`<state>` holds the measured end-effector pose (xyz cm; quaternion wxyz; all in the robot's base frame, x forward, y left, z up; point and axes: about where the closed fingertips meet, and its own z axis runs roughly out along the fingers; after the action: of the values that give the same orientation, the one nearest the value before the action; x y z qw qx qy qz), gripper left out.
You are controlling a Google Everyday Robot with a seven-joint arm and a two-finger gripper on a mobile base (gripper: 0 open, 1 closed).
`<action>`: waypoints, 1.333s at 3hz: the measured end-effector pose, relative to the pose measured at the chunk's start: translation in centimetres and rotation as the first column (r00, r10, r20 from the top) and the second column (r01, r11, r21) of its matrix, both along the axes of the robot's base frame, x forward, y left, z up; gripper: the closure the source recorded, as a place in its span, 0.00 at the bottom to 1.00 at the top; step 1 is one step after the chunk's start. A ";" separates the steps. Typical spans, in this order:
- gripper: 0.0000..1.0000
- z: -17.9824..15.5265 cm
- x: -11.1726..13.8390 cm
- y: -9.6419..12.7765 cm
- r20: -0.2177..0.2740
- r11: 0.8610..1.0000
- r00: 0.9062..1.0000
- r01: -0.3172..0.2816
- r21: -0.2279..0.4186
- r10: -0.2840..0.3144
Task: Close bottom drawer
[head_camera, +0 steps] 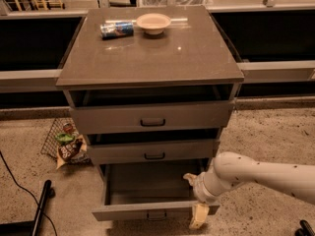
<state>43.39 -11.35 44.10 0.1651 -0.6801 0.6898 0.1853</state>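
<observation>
Three grey flat-fronted cabinet drawers sit under the brown square worktop, and the lowest, the bottom drawer with its small dark pull handle, stands pulled far out past the worktop's front edge. A white robot arm reaches in from the right; its cream two-finger gripper hangs at the right end of that drawer's front, jaws spread, one finger inside the box, the other outside the panel. A pale round bowl and a blue can on its side rest near the back edge
</observation>
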 end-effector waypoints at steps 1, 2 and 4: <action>0.00 -5.7 0.7 -0.1 -0.031 0.999 0.998 -0.051 0.012 0.052; 0.00 -10.7 0.7 0.0 -0.069 0.996 0.994 -0.086 0.026 0.087; 0.00 -12.9 0.8 0.1 -0.092 0.992 0.988 -0.119 0.034 0.122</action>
<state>44.24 -11.26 31.21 0.1306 -0.7085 0.6519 0.2366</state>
